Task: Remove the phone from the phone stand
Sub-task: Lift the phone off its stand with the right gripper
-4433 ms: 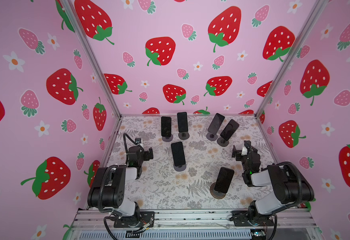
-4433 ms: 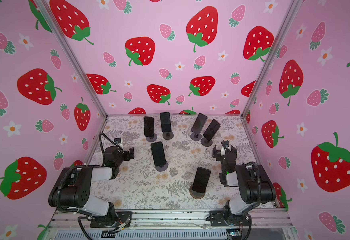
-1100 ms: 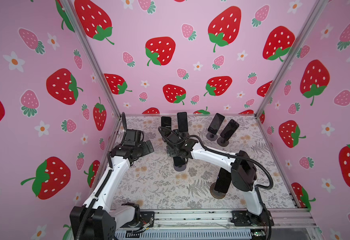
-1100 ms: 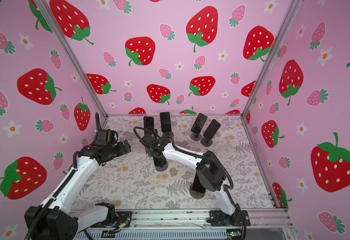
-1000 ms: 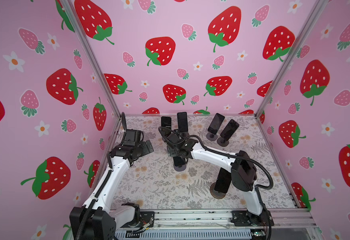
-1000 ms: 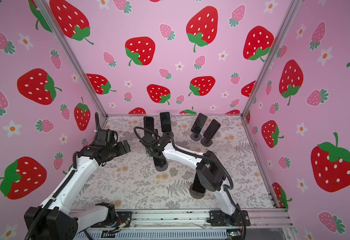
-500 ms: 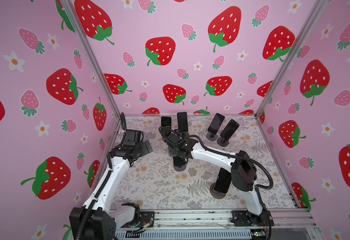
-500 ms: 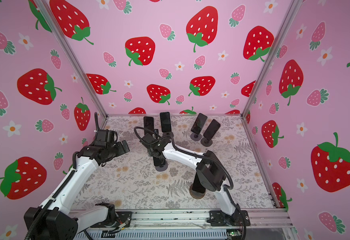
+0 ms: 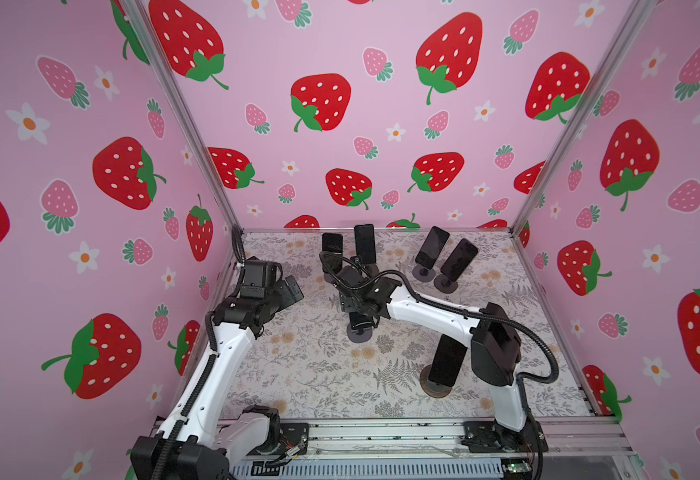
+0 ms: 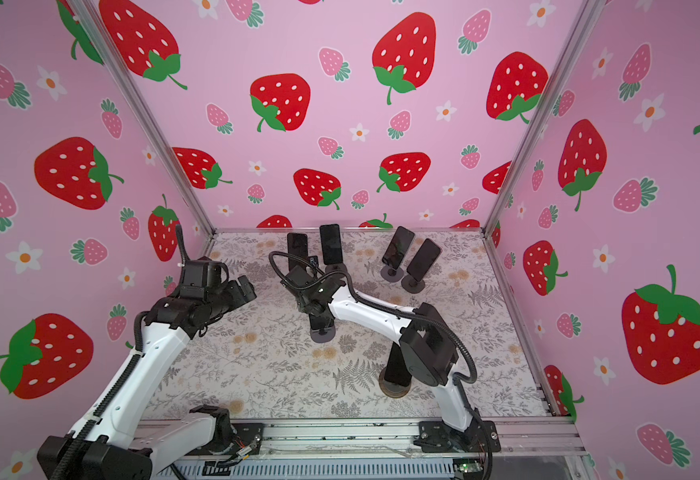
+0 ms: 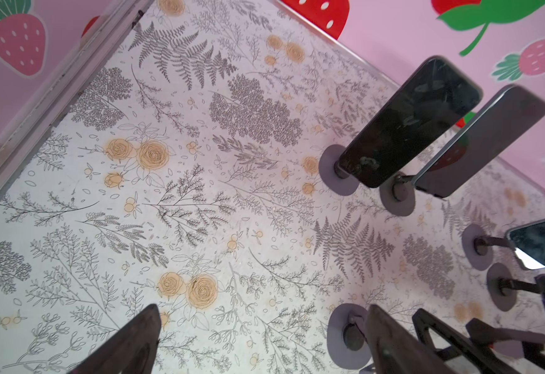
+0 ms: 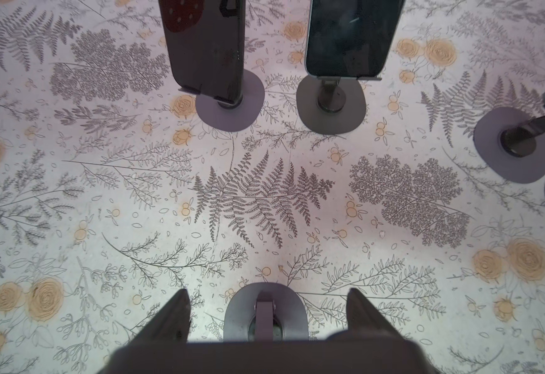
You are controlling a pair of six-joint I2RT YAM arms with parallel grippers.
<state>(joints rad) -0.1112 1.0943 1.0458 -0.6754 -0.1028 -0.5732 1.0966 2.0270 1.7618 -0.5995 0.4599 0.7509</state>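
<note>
The right pincer (image 9: 354, 302) is clenched on the phone (image 9: 357, 321) in the middle of the table (image 9: 298, 374). In both top views the pincer's body covers most of the phone, and only its lower end shows above the stand (image 9: 360, 335). In the right wrist view the phone (image 12: 264, 356) is a blurred dark bar between the fingers (image 12: 175, 319), cut off at the frame edge. Whether it rests on the stand or is clear of it cannot be told. The left pincer (image 9: 292, 290) hangs released near the left wall, touching nothing. The front phone (image 9: 446, 361) is half hidden behind the right arm.
</note>
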